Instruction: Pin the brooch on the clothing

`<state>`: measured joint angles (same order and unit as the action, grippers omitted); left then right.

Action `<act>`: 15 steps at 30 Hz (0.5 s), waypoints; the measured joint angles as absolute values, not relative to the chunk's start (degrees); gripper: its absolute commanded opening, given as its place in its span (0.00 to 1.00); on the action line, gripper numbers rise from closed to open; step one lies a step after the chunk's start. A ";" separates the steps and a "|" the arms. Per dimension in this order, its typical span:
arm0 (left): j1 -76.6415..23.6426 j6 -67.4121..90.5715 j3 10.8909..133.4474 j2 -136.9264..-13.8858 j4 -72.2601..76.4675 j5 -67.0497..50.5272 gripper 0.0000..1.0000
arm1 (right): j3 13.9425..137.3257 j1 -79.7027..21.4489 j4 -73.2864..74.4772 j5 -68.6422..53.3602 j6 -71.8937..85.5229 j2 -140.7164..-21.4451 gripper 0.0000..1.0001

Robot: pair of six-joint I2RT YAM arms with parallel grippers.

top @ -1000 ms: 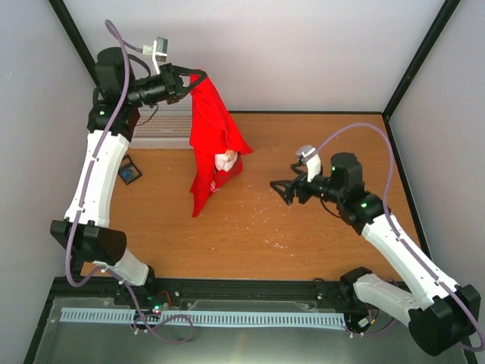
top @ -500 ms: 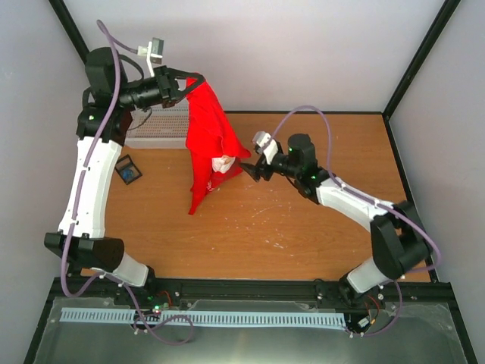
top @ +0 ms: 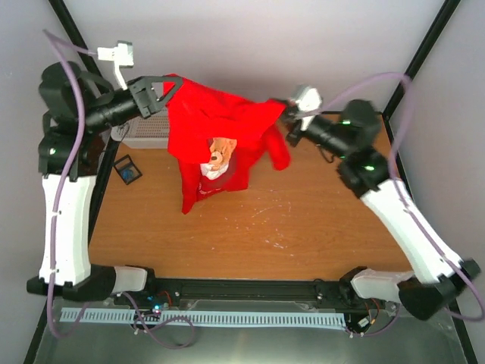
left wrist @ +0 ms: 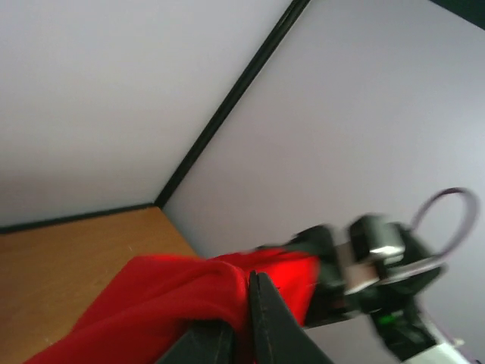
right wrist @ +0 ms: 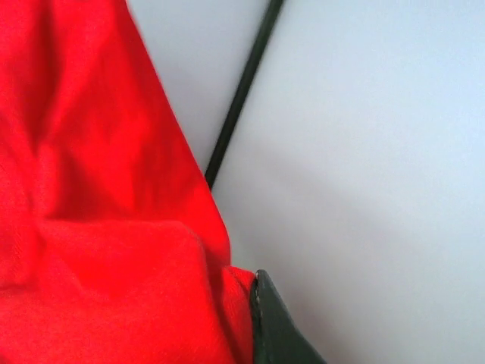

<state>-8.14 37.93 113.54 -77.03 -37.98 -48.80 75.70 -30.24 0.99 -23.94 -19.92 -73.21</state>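
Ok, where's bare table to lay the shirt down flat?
The broad bare stretch of table runs from below the hanging red T-shirt to the near edge and out to the right side. The far-left corner is crowded: white mesh basket and a small dark square item.
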 measured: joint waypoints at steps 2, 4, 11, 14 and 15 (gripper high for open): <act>-8.14 35.75 112.92 -74.15 -37.58 -47.88 0.04 | 83.42 -30.26 6.66 -25.85 -20.16 -69.04 0.03; -8.16 33.71 111.22 -70.39 -36.18 -48.10 0.02 | 89.62 -30.37 11.14 -28.38 -19.49 -64.31 0.03; -8.19 31.14 109.23 -60.31 -32.80 -49.78 0.01 | 103.07 -30.76 20.86 -37.17 -10.92 -56.40 0.03; -8.45 31.83 109.23 -58.61 -30.89 -50.24 0.01 | 103.83 -30.81 21.37 -36.36 -5.69 -55.72 0.03; -8.45 32.12 109.23 -58.54 -30.02 -50.22 0.01 | 103.98 -30.87 21.45 -35.05 -3.77 -55.96 0.03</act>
